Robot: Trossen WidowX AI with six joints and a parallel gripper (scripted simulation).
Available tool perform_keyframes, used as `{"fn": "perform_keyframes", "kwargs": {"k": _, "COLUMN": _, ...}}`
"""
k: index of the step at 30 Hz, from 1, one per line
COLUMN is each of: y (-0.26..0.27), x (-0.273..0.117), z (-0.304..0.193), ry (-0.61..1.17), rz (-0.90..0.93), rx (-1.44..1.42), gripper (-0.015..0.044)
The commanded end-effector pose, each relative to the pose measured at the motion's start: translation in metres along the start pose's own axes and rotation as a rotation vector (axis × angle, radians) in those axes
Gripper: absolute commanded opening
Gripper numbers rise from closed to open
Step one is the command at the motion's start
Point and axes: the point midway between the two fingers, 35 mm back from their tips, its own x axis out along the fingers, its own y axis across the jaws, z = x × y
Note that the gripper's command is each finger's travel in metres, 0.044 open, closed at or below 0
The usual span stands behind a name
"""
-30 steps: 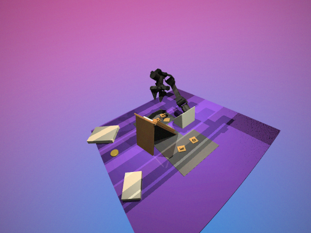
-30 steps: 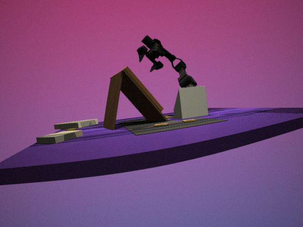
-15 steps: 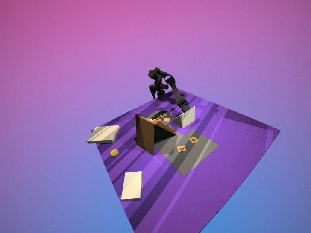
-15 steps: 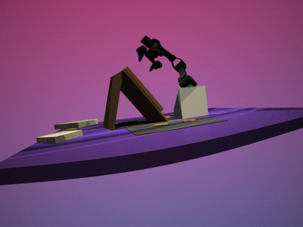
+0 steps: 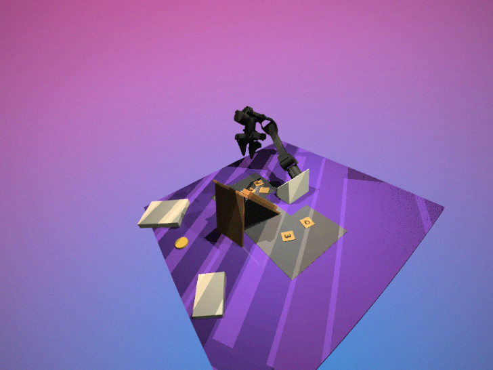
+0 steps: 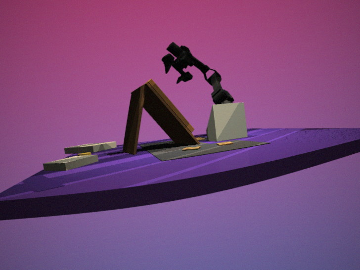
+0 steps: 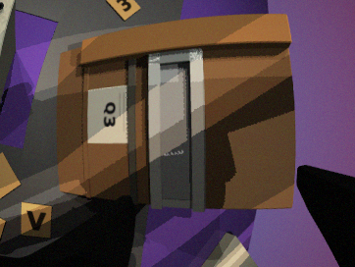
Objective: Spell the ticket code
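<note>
The brown board (image 5: 229, 211) (image 6: 168, 116) (image 7: 265, 167) leans as an A-frame. Its ticket (image 7: 100, 130) reads Q3. The grey rail (image 7: 197, 128) shows no tile in its channel; its top end in the wrist view is capped. Tile 3 (image 5: 287, 236) (image 6: 191, 148) (image 7: 125, 6) and tile Q (image 5: 307, 221) (image 6: 225, 143) lie flat on a mat beside the board. Tile V (image 7: 36, 221) lies on the other side with other tiles, some partly hidden. My gripper (image 5: 247, 155) (image 6: 172, 77) is open and empty, high above the board's robot side.
Two pale blocks (image 5: 163, 213) (image 5: 209, 294) and a yellow disc (image 5: 181, 242) (image 6: 84, 154) lie behind the board near the counter edge. A pale upright block (image 5: 293, 190) (image 6: 231, 121) stands by the arm's base. The tiles' grey mat (image 5: 292, 262) reaches the board's foot.
</note>
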Motion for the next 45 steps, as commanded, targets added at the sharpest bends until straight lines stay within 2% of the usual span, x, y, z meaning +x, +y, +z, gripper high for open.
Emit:
{"fn": "perform_keyframes", "kwargs": {"k": 1, "y": -0.013, "x": 0.026, "z": 0.031, "ry": -0.052, "rz": 0.061, "rx": 0.030, "gripper": 0.0340}}
{"fn": "perform_keyframes", "kwargs": {"k": 6, "y": -0.027, "x": 0.079, "z": 0.093, "ry": -0.093, "rz": 0.197, "rx": 0.132, "gripper": 0.0340}}
{"fn": "perform_keyframes", "kwargs": {"k": 14, "y": -0.012, "x": 0.164, "z": 0.179, "ry": -0.011, "rz": 0.398, "rx": 0.345, "gripper": 0.0340}}
{"fn": "perform_keyframes", "kwargs": {"k": 20, "y": 0.032, "x": 0.220, "z": 0.233, "ry": 0.110, "rz": 0.520, "rx": 0.490, "gripper": 0.0340}}
{"fn": "perform_keyframes", "kwargs": {"k": 27, "y": 0.110, "x": 0.272, "z": 0.280, "ry": 0.306, "rz": 0.617, "rx": 0.646, "gripper": 0.0340}}
{"fn": "perform_keyframes", "kwargs": {"k": 30, "y": 0.132, "x": 0.282, "z": 0.288, "ry": 0.358, "rz": 0.630, "rx": 0.680, "gripper": 0.0340}}
{"fn": "perform_keyframes", "kwargs": {"k": 41, "y": 0.132, "x": 0.283, "z": 0.292, "ry": 0.359, "rz": 0.630, "rx": 0.680, "gripper": 0.0340}}
{"fn": "perform_keyframes", "kwargs": {"k": 45, "y": 0.141, "x": 0.294, "z": 0.291, "ry": 0.359, "rz": 0.630, "rx": 0.680, "gripper": 0.0340}}
